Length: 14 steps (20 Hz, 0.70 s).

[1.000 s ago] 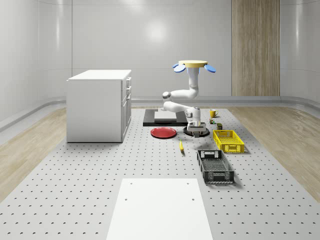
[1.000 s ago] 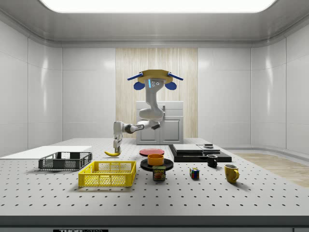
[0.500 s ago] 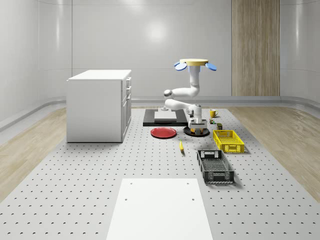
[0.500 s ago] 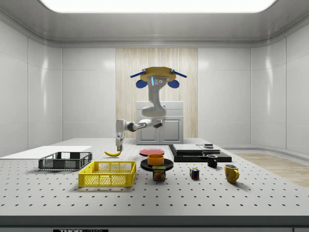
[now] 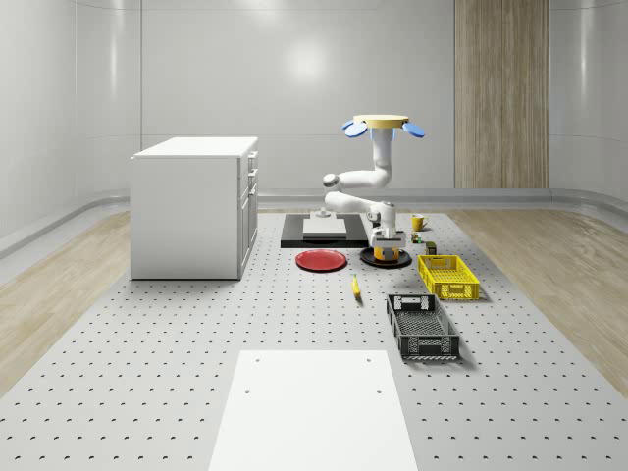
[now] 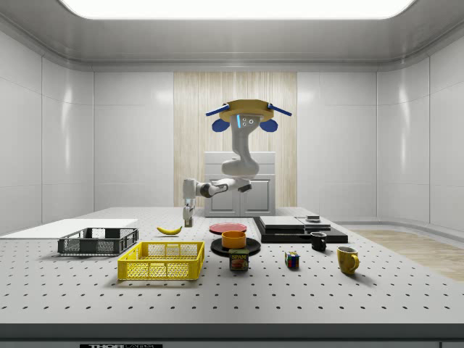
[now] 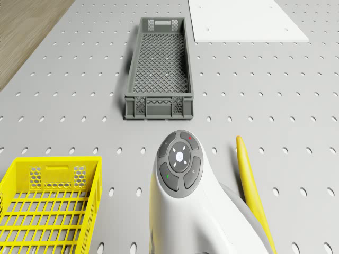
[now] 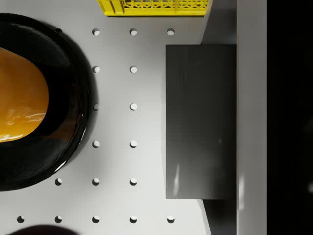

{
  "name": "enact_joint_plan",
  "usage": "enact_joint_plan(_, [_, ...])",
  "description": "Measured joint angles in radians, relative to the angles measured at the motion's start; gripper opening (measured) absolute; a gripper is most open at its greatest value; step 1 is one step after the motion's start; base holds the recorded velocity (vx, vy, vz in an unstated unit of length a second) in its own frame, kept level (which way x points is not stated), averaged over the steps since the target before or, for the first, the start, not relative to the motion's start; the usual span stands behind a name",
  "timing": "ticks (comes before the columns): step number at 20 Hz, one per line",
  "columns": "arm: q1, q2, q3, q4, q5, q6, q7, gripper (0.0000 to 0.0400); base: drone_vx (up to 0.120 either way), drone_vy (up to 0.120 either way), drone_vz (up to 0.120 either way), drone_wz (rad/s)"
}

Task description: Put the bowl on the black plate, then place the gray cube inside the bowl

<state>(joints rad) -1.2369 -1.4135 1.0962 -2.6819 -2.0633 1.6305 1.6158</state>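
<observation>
Fingers: apart as far as you can judge from the wrist view. One pad point(image 8: 200, 122) shows with bare table beside it and nothing against it, so it carries no load.
Gripper: the gripper point(image 6: 188, 220) hangs pointing down, clear of the table. It is off the plate's edge on the banana point(image 6: 170, 230) side, not over the bowl.
Change: over the last second the gripper has lifted and pulled up from low beside the plate. In the side view, arm and drone have both shifted to the right.
Drone: the drone point(image 6: 248, 114) hovers high above the table, roughly over the plate and slab end.
Bowl: the orange bowl point(image 6: 233, 238) sits upright on the black plate point(image 6: 235, 247). It has not moved across the three moments, and the wrist view shows the same thing, bowl point(image 8: 19, 98) on plate point(image 8: 73, 122).
Meaning: you can treat step one as done, since the lift-off reads as a retreat after release and the bowl did not follow it up.
Cube: a small gray block point(image 6: 313, 217) sits on the black slab point(image 6: 301, 230), at the side view's right of the plate. It is likely your cube, but too small to be sure.
Next: you need to carry the empty gripper across to that block and grasp it, then come back over the bowl.
Risk: the bowl is loose on the plate, so keep clear of its rim on the way back.
</observation>
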Motion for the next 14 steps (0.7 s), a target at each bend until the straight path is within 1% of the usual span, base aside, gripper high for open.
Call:
enact_joint_plan(10, [-0.001, -0.003, 0.0, 0.0, 0.001, 0.002, 0.001, 0.025, -0.12, 0.0, 0.0, 0.0])
enact_joint_plan(11, [-0.002, -0.003, 0.0, 0.0, 0.002, 0.003, 0.001, 0.025, -0.12, 0.0, 0.04, 0.0])
enact_joint_plan(13, [-0.002, -0.003, 0.0, 0.0, 0.002, 0.003, 0.001, 0.025, -0.12, 0.0, 0.12, 0.0])
enact_joint_plan(14, [-0.002, -0.004, 0.0, 0.0, 0.002, 0.003, 0.002, 0.025, -0.12, 0.0, 0.04, 0.0])
